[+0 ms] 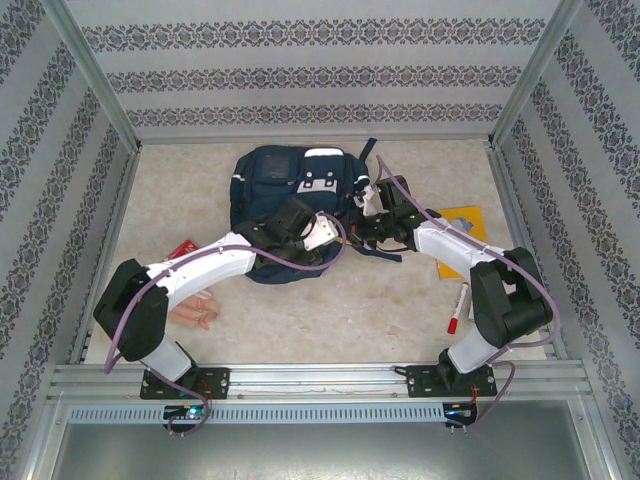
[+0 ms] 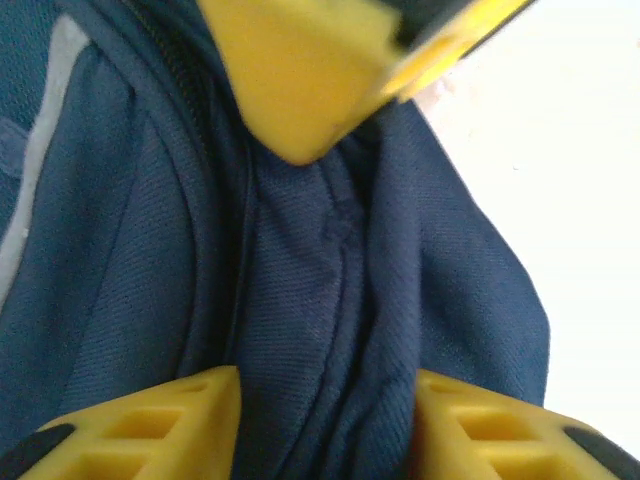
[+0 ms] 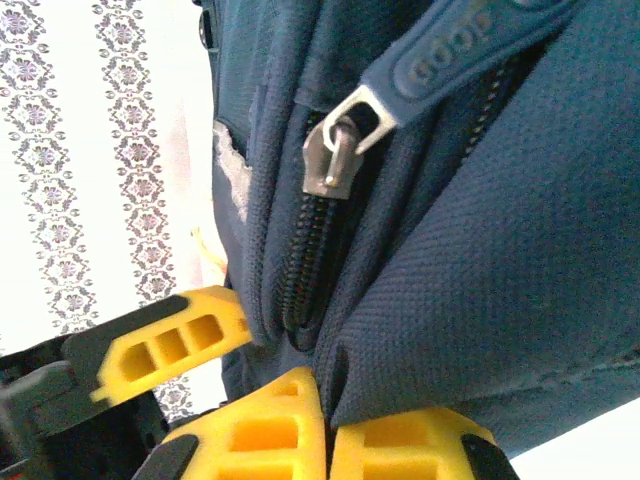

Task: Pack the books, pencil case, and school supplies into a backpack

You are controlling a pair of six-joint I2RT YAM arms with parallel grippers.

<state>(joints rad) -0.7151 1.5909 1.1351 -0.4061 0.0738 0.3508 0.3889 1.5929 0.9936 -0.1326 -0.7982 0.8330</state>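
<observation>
Beige, mottled table lies inside three walls papered in pale stripes with dark floral bands, and bare metal posts stand at the corners. The navy backpack lies in the far middle of the table, with both arms reaching over its near right part.

The left gripper and right gripper meet there, just beside each other. From the left wrist, the left gripper has a thick fold of the backpack filling the gap between its fingers. From the right wrist, the right gripper has its fingers almost together, pinching an edge of the backpack beside the zip, whose metal pull hangs just above.

The yellow book lies to the right, partly under the right arm. The marker lies nearer, also right. The pink pencil case lies near left, partly hidden by the left arm, with a small red thing just beyond it.
</observation>
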